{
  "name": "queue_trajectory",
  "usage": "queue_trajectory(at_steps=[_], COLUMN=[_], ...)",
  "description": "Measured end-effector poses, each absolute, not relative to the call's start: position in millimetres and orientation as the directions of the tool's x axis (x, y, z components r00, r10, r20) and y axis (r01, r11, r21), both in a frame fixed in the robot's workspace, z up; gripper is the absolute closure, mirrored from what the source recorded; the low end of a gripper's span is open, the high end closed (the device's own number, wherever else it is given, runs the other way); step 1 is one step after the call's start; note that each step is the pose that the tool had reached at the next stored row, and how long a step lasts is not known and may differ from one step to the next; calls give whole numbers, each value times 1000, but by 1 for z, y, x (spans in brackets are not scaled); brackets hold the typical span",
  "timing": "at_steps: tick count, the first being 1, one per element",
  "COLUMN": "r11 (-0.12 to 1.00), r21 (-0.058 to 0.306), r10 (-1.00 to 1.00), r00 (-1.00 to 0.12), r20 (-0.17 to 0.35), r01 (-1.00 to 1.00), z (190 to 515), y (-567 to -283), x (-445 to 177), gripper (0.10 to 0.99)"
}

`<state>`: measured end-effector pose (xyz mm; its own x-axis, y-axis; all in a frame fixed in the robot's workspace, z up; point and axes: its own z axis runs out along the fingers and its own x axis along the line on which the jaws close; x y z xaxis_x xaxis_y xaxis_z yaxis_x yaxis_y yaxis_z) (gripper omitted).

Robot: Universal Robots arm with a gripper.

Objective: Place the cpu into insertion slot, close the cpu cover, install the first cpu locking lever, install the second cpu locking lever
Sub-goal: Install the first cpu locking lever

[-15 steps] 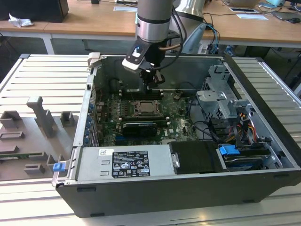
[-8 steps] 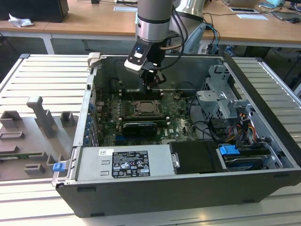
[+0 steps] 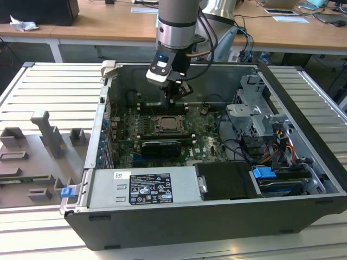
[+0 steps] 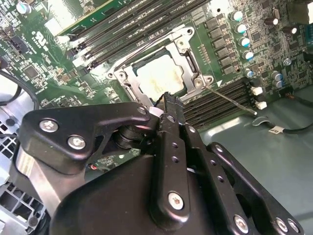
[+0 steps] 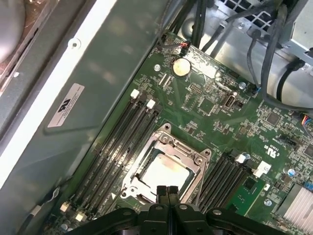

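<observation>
CPU (image 5: 164, 174) sits in the insertion slot (image 3: 169, 131) at ctr of the exterior view, pale face up. CPU cover (image 5: 191, 157) lies flat over it, so the face shows thru the cut-out window in both wrist views.

Going across the exterior view from its left: grey fixture blocks (image 3: 46, 135) stand on the slatted table (image 3: 49, 81), w/ a blue clip (image 3: 67, 191) at the lower left corner of the open PC case (image 3: 217, 227). Inside the case, the power supply (image 3: 143, 187) w/ its white label runs along the bottom edge. Green board (image 3: 127, 138) lies above that, w/ the slot in its middle. Long black memory slots (image 3: 162, 104) run just above the slot in the frame.

Gripper (image 3: 174, 97) hangs from the arm at upper ctr, over the memory slots and just above the slot in the frame. Its fingers (image 5: 161, 192) are pressed together w/ nothing btwn them. In both wrist views the tips sit at the edge of the cover; touching or not, can't tell.

In the second wrist view a wire lever (image 4: 230, 100) runs from a cover corner out across the memory slots; latched or not, can't tell.

Toward the exterior view's right: silver drive cage (image 3: 255, 108), coloured cables (image 3: 282, 146) and a blue tab (image 3: 264, 174) at lower right.
</observation>
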<state>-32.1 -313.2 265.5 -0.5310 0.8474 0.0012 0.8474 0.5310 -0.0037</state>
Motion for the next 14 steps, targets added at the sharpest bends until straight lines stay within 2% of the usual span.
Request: queue_trajectory(at_steps=[14], r11=[586], r21=[-4], r10=[811], r00=[-586], r20=[1], r01=[811], z=[266], y=[-313], x=[-32], gripper=[980])
